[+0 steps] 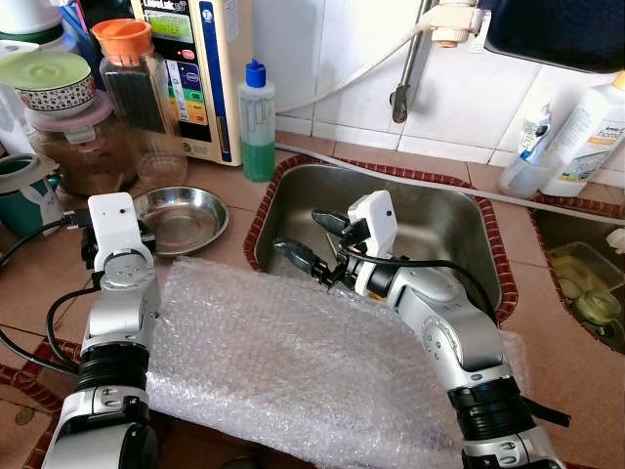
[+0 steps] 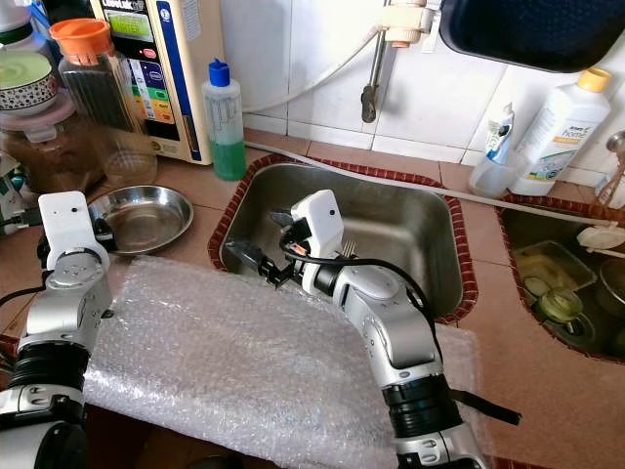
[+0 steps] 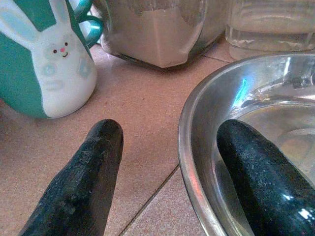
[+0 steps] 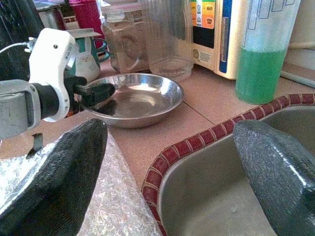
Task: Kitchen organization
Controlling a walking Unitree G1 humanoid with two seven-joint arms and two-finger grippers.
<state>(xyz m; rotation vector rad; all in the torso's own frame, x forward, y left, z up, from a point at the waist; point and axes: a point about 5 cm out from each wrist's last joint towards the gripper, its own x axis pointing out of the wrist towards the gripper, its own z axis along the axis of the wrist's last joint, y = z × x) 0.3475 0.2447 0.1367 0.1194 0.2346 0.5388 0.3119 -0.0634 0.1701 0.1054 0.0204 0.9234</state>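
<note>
I inspected every printed surface and could read no word in full. The white appliance [image 1: 200, 73] against the wall carried coloured label panels, blurred beyond reading. The white bottle [image 2: 552, 132] by the tiles bore small print, likewise illegible. The teal mug [image 3: 42, 59] showed a rabbit picture, no lettering.

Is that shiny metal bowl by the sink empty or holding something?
Empty. The metal bowl stands upright on the counter, its bare bottom showing; the left end effector straddles its rim, one finger inside, one outside.
</note>
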